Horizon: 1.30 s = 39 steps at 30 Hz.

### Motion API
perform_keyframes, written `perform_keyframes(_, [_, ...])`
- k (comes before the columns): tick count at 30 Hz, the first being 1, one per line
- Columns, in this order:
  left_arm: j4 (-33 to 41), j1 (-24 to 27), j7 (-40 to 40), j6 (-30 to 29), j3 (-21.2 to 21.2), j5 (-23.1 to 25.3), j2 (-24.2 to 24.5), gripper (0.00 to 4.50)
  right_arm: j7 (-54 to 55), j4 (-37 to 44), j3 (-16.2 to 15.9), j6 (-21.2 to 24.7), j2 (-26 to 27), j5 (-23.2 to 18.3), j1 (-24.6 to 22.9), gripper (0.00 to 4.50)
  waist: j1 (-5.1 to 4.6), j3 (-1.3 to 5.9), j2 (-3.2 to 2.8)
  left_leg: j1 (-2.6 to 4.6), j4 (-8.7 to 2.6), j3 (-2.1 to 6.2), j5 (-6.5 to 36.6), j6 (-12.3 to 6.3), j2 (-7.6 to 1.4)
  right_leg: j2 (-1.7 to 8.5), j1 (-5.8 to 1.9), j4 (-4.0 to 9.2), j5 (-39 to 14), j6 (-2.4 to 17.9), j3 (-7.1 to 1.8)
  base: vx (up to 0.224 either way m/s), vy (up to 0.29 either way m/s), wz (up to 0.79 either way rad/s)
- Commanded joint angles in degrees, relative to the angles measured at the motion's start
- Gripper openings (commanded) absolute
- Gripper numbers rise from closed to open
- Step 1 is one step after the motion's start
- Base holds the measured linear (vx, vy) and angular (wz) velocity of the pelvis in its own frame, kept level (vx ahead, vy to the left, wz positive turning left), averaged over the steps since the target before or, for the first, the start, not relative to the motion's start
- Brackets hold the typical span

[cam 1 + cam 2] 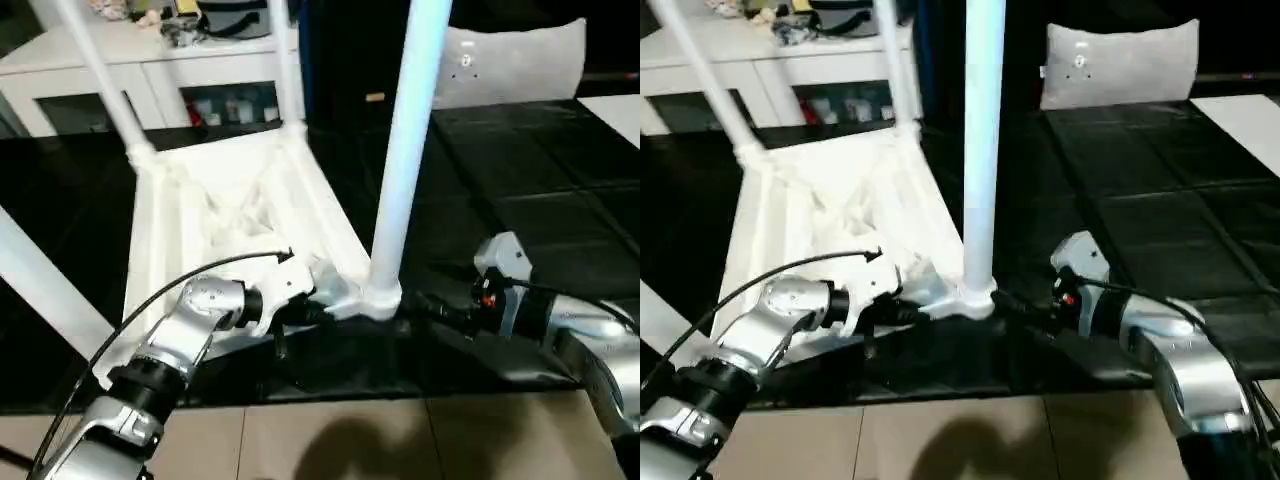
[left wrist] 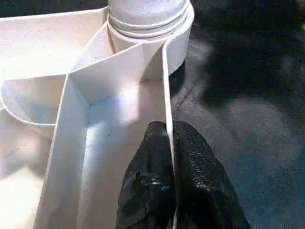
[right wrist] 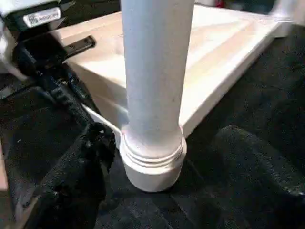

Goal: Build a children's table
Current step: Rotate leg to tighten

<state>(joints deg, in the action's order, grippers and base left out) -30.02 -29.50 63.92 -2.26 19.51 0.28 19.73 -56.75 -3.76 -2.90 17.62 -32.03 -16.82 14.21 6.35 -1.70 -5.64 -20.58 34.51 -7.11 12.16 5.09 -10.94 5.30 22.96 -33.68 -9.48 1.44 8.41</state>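
The children's table lies upside down on a black mat, its ribbed white top (image 1: 230, 215) facing up. Several legs stand in the corner sockets; the nearest right one (image 1: 405, 150) rises tall from its socket collar (image 3: 152, 164). My left gripper (image 2: 169, 131) is shut on the thin rim wall of the top (image 2: 164, 86), just beside that corner socket. My right gripper (image 3: 167, 138) is open at the base of the same leg, one black finger (image 3: 93, 152) on one side of the collar and the other finger (image 3: 248, 152) on the far side, apart from it.
A white low cabinet with glass doors (image 1: 60, 60) stands behind the table, with clutter on top. A grey curved panel, like a chair back, stands at the back right. Tan floor tiles (image 1: 330, 440) run along the mat's near edge.
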Motion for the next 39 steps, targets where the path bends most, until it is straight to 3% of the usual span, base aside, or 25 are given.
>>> perform_keyframes(1, [1.26, -1.59, 3.43, 2.52, 1.87, -0.23, 0.18, 0.0, -2.55, -2.12, -1.66, -1.86, 0.28, 0.66, 1.77, 3.22, 0.13, 3.75, 0.85, -0.53, -3.22, -0.64, 4.69, -6.94, -1.69, 3.37, -3.85, 4.04, -13.73, 7.82, -3.19, 0.0, 0.0, 0.0])
perform_keyframes(7, [0.92, -2.01, 5.48, 3.66, 3.11, 0.89, 0.88, 0.0, -7.36, -8.21, -4.75, -3.72, 1.5, 1.42, 5.49, 2.86, 0.81, 3.86, 0.93, -0.67, -3.19, -0.62, 4.53, -6.93, -1.87, 3.51, -3.93, 3.63, -12.9, 8.65, -3.25, 0.0, 0.0, 0.0])
perform_keyframes(8, [0.81, -2.06, 5.48, 3.81, 3.16, 1.02, 0.88, 0.0, -7.78, -8.71, -5.08, -3.95, 1.58, 1.53, 5.76, 2.71, 0.88, 3.87, 1.34, -0.66, -3.2, -0.7, 4.48, -7.01, -1.84, 3.48, -3.93, 3.76, -12.98, 8.57, -3.23, 0.0, 0.0, 0.0])
perform_keyframes(13, [0.02, -2.36, 5.78, 4.62, 3.53, 1.78, 1.02, 0.0, -10.45, -13.31, -6.94, -5.73, 2.62, 2.34, 8.5, 2.27, 1.53, 3.82, 1.51, -0.55, -3.13, -0.85, 4.31, -6.79, -1.86, 3.51, -3.67, 3.74, -15.32, 8.02, -3.34, 0.0, 0.0, 0.0])
perform_keyframes(18, [0.45, -2.15, 6.04, 4.52, 3.75, 1.82, 1.34, 0.0, -12.6, -15.16, -7.28, -5.55, 3.07, 1.76, 9.53, 1.92, 1.71, 3.79, 1.32, -0.68, -3.22, -0.76, 4.79, -6.47, -1.91, 3.55, -3.72, 3.68, -15.5, 7.83, -3.34, 0.0, 0.0, 0.0])
perform_keyframes(25, [0.88, -1.72, 6.41, 4.35, 3.95, 1.88, 1.54, 0.0, -15.54, -15.74, -8.31, -5.29, 3.35, 0.97, 8.71, 1.88, 1.77, 3.87, 1.2, -0.66, -3.15, -0.79, 4.54, -6.68, -1.89, 3.46, -3.68, 3.7, -15.02, 8.0, -3.31, 0.0, 0.0, 0.0])
perform_keyframes(28, [1.37, -1.97, 4.31, 0.86, 3.13, 1.71, 0.67, 0.0, -13.87, -11.72, -7.23, -2.86, 4.16, -1.05, 6.27, 1.88, 1.83, 3.75, 1.2, -0.56, -3.31, -0.79, 4.89, -6.42, -2.05, 3.41, -3.68, 3.76, -15.39, 7.84, -3.43, 0.0, 0.0, 0.0])
perform_keyframes(30, [1.62, -2.67, 1.21, -3.41, 2.06, 1.37, -1.12, 0.0, -7.96, -7.05, -7.09, -0.59, 5.62, -0.03, 3.57, 1.88, 1.85, 3.65, 1.3, -0.61, -3.38, -0.84, 4.97, -6.19, -2.07, 3.48, -3.68, 3.81, -15.99, 7.71, -3.5, 0.0, 0.0, 0.0])
perform_keyframes(32, [1.48, -3.43, -2.71, -5.89, 1.29, 1.97, -2.85, 0.0, -0.17, -4.17, -6.47, 1.63, 8.02, 2.05, 2.05, 1.88, 1.86, 3.4, 1.06, -0.49, -3.68, -0.73, 5.36, -4.78, -1.95, 3.4, -3.59, 4.11, -17.64, 6.91, -3.49, 0.0, 0.0, 0.0])
perform_keyframes(33, [1.42, -3.7, -4.24, -6.91, 0.98, 2.19, -3.53, 0.0, 3.11, -3.45, -5.92, 2.97, 9.23, 2.69, 1.78, 1.88, 1.46, 3.2, 1.26, -0.45, -3.89, -0.84, 7.88, -3.84, -1.5, 3.37, -3.77, 4.72, -21.72, 5.45, -3.15, 0.0, 0.0, 0.0])
perform_keyframes(35, [1.67, -4.14, -6.84, -8.91, 0.68, 2.9, -4.63, 0.0, 8.89, -1.87, -4.12, 6.72, 11.99, 2.7, 1.3, 1.88, 0.87, 2.83, 0.7, 0.0, -3.88, -1.0, 10.34, -2.69, -0.98, 3.25, -3.36, 5.64, -27.39, 3.41, -2.84, 0.0, 0.0, 0.0])
perform_keyframes(36, [1.86, -4.39, -8.19, -10.41, 0.47, 3.15, -5.34, 0.0, 11.67, -0.91, -3.07, 8.62, 13.51, 2.46, 0.99, 1.88, 0.65, 2.78, 0.86, -0.04, -3.91, -1.01, 11.07, -2.42, -0.87, 3.2, -3.44, 5.93, -28.73, 2.61, -2.66, 0.0, 0.0, 0.0])
perform_keyframes(37, [2.44, -4.65, -9.97, -12.62, -0.07, 2.87, -6.77, 0.0, 16.25, 0.71, -1.58, 11.52, 16.07, 2.44, 0.44, 1.88, -0.19, 2.66, 0.34, 0.07, -4.0, -0.83, 12.6, -1.79, -0.67, 3.09, -3.31, 6.31, -30.38, 1.38, -2.35, 0.0, 0.0, 0.0])
perform_keyframes(39, [3.04, -4.74, -11.21, -14.3, -0.52, 2.57, -7.89, 0.0, 19.37, 2.08, -0.85, 13.31, 17.67, 2.94, -0.09, 1.88, -1.12, 2.72, 0.7, -0.17, -3.97, -0.71, 13.48, -1.79, -0.45, 2.96, -3.55, 6.68, -30.74, 0.36, -1.93, 0.0, 0.0, 0.0])
